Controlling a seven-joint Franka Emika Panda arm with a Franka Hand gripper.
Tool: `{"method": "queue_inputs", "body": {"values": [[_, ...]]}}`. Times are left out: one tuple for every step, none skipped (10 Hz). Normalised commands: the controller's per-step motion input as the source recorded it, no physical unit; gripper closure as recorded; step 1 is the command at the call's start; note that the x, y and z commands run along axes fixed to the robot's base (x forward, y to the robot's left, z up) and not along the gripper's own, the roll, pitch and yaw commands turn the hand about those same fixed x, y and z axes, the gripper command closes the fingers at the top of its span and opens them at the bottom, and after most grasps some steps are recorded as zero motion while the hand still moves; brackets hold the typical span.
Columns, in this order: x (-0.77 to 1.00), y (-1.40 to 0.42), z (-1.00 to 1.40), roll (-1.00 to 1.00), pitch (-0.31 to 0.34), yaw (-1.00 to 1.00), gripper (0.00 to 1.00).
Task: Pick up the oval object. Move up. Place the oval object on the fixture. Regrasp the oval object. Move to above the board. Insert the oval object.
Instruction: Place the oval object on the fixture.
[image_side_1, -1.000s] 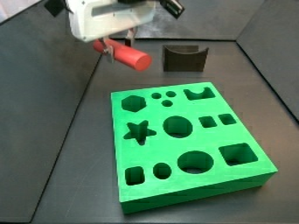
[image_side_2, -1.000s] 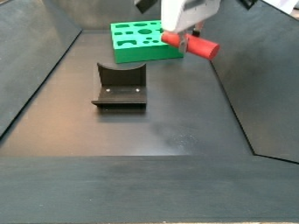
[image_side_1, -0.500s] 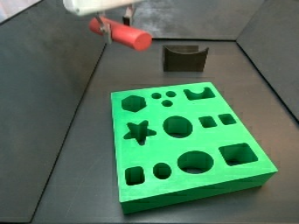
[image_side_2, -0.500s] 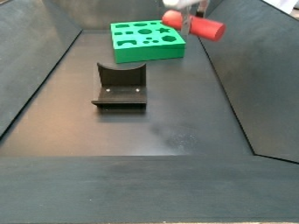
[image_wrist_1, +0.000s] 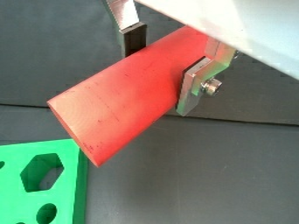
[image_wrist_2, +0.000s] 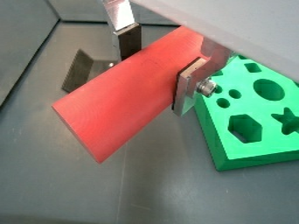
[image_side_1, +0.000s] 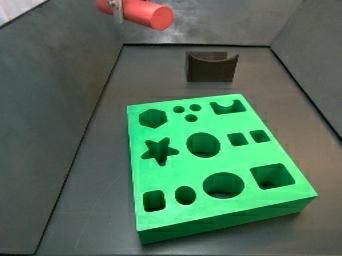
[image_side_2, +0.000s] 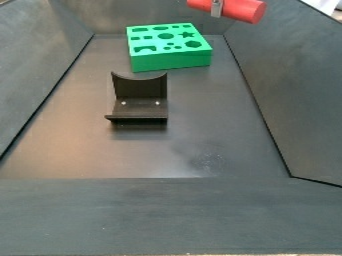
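Gripper (image_wrist_2: 158, 61) clamped on the oval object (image_wrist_2: 122, 96), held high off the surface, well apart from the fixture (image_side_1: 210, 66) and the board (image_side_1: 214, 160). Grip sits near the middle, so carry it slowly, keep it level, and line the peg up with the fixture's notch before descending.

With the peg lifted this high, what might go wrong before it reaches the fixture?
1. The end effector grips the oval object near its middle, so either free end may tilt or slip.
2. The fixture is small, so lowering slightly off-line may miss its notch.
3. The board sits apart, unaffected.
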Motion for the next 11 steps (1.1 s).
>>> {"method": "queue_inputs", "body": {"values": [[1.00,0.62,-0.03,-0.05,-0.029,-1.00,1.00],[1.00,0.58,-0.03,-0.05,-0.027,-1.00,1.00],[1.00,0.52,-0.03,-0.05,-0.026,-1.00,1.00],[1.00,0.46,-0.03,-0.05,-0.024,-1.00,1.00],[1.00,0.42,-0.04,-0.05,-0.022,-1.00,1.00],[1.00,0.37,-0.04,-0.06,-0.018,-1.00,1.00],[1.00,0.34,-0.04,-0.06,-0.013,-1.00,1.00],[1.00,0.31,-0.03,-0.07,-0.008,-1.00,1.00],[1.00,0.28,-0.03,-0.09,0.003,-1.00,1.00],[1.00,0.24,-0.03,-0.12,0.020,-0.86,1.00],[1.00,0.22,-0.03,-0.12,0.035,-0.63,1.00]]}}
